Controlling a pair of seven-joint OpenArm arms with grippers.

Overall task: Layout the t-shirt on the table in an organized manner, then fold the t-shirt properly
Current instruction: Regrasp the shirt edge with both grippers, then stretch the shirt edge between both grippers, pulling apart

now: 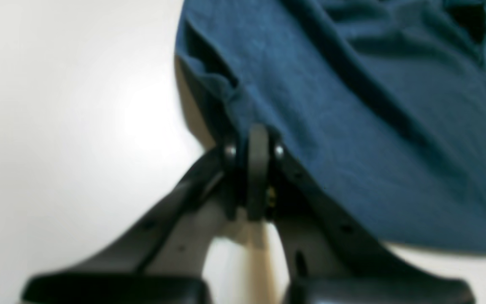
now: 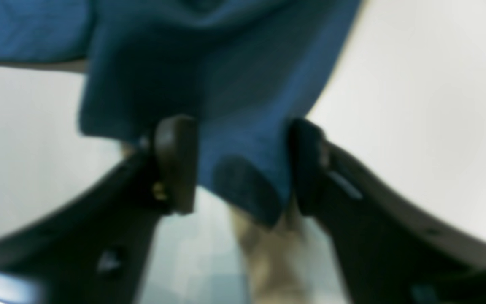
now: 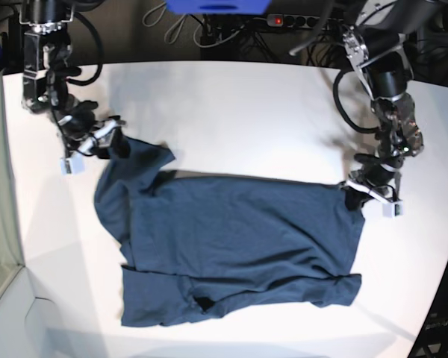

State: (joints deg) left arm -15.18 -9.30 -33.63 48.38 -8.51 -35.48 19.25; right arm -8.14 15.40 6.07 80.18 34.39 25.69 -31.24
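The dark navy t-shirt (image 3: 239, 246) lies spread and wrinkled across the white table (image 3: 231, 112), with one hem corner bunched at the upper left. My left gripper (image 3: 353, 195) sits at the shirt's upper right corner. In the left wrist view it (image 1: 257, 139) is shut on the edge of the cloth (image 1: 352, 105). My right gripper (image 3: 116, 144) is at the upper left corner. In the right wrist view its jaws (image 2: 241, 169) stand apart with a fold of the shirt (image 2: 226, 84) between the two fingers (image 2: 175, 164).
Cables and a power strip (image 3: 299, 21) run along the table's far edge, beside a blue object (image 3: 216, 6). The table's curved edge (image 3: 442, 283) falls away at the right. A grey floor strip (image 3: 0, 246) runs down the left side.
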